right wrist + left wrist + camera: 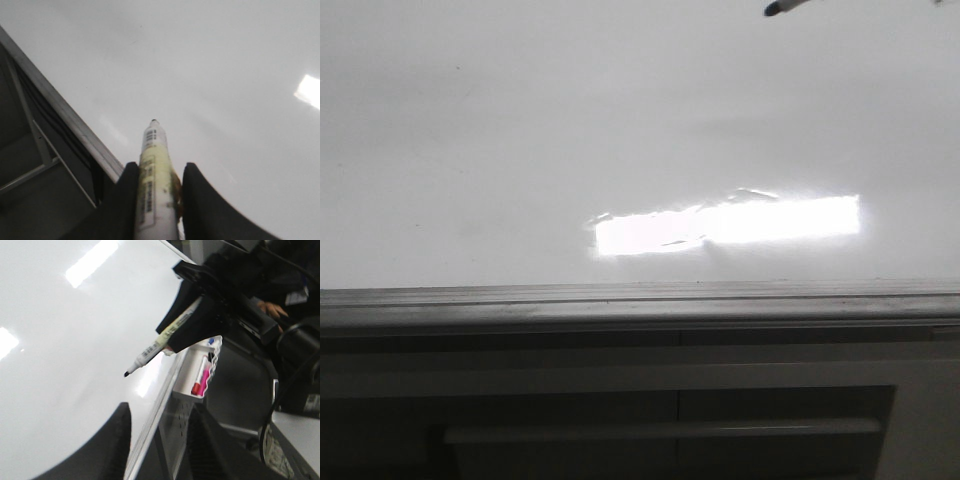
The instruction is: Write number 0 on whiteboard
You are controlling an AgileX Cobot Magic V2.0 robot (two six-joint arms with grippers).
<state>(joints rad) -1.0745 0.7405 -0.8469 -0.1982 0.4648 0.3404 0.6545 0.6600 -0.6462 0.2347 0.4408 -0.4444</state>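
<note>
Glossy whiteboard (520, 130) fills pretty much everything and looks totally blank, no number 0 drawn yet as far as I can see, while the right gripper (156, 172) pinches the marker (154, 170) above the board, and the left gripper's (157, 432) fingers sit spread, holding nothing.

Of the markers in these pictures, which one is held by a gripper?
The pale yellow-green marker with the black tip, clamped in the right gripper. The pink marker and the blue one sit in the white tray.

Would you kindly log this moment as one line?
right gripper: shut on marker | tip off whiteboard | no 0 visible | left gripper: open, nothing held
</note>
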